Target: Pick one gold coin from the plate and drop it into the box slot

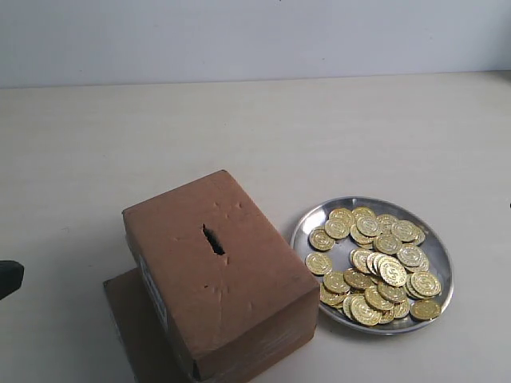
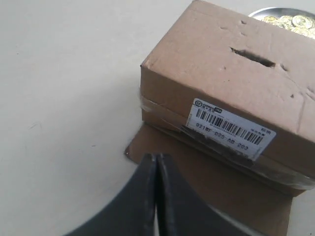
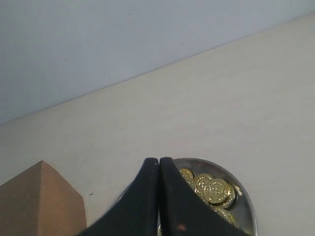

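A brown cardboard box (image 1: 219, 271) stands at the front centre, its dark ragged slot (image 1: 213, 239) on the top face. The left wrist view shows the same box (image 2: 231, 83), its slot (image 2: 252, 57) and a white barcode label (image 2: 229, 128). To the right lies the silver plate (image 1: 307, 226) heaped with gold coins (image 1: 383, 267). My left gripper (image 2: 157, 160) is shut and empty, hovering short of the box's labelled side. My right gripper (image 3: 159, 162) is shut and empty off to the right of the plate (image 3: 246, 199) and its coins (image 3: 214, 189).
A flat brown cardboard sheet (image 1: 132, 319) lies under the box and sticks out toward the left arm, seen also as the sheet (image 2: 206, 182) in the left wrist view. A dark piece of the left arm (image 1: 9, 278) shows at the left edge. A pale wall (image 1: 255, 36) backs the table.
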Robot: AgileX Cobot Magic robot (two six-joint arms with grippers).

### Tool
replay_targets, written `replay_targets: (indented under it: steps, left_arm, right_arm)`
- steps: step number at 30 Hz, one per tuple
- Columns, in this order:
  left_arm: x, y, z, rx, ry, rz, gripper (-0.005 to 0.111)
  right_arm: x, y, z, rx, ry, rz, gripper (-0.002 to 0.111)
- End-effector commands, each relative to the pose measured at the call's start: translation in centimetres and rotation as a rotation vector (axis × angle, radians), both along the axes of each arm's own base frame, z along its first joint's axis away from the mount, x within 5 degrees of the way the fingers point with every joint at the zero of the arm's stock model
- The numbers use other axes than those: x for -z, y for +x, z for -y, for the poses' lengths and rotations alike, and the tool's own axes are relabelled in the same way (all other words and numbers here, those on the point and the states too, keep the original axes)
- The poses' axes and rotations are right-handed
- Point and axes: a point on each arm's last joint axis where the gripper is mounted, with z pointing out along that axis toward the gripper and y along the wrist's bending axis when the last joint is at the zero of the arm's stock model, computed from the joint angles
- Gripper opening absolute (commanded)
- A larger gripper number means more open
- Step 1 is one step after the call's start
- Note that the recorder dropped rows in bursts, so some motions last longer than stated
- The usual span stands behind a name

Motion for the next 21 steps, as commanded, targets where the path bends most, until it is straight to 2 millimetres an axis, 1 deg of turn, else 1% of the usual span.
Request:
replay_targets:
  steps: [1, 5, 8, 10, 11, 12, 15, 18, 21]
  left_arm:
    - [-0.1, 0.0, 0.0, -0.015, -0.023, 0.007, 0.0]
    - [-0.1, 0.0, 0.0, -0.015, -0.023, 0.007, 0.0]
    - [-0.4, -0.3, -0.2, -0.02, -0.039, 0.038, 0.0]
    - [-1.2, -0.7, -1.0, -0.079, -0.074, 0.112, 0.0]
    - [-1.8, -1.0, -1.8, -0.138, -0.091, 0.172, 0.0]
    - [-2.0, -1.1, -2.1, -0.169, -0.097, 0.194, 0.0]
    - [-3.0, -2.2, -3.4, -0.299, -0.127, 0.33, 0.0]
    - [-3.7, -3.4, -3.9, -0.343, -0.152, 0.441, 0.0]
    - [-4.1, -4.3, -4.0, -0.343, -0.172, 0.507, 0.0]
  right_arm:
    - [0.1, -0.1, 0.0, -0.007, 0.006, 0.0, 0.0]
    - [0.1, -0.1, 0.0, -0.007, 0.006, 0.0, 0.0]
    - [-0.5, -0.5, 0.5, 0.001, 0.066, 0.053, 0.0]
    - [-1.0, -1.1, 1.1, 0.023, 0.134, 0.106, 0.0]
    - [-1.4, -1.6, 1.9, 0.083, 0.168, 0.158, 0.0]
    - [-1.6, -1.8, 2.3, 0.118, 0.18, 0.185, 0.0]
    - [-2.1, -3.0, 4.1, 0.311, 0.206, 0.288, 0.0]
    - [-2.4, -4.1, 5.1, 0.453, 0.211, 0.363, 0.0]
    - [-2.6, -4.8, 5.7, 0.554, 0.206, 0.407, 0.0]
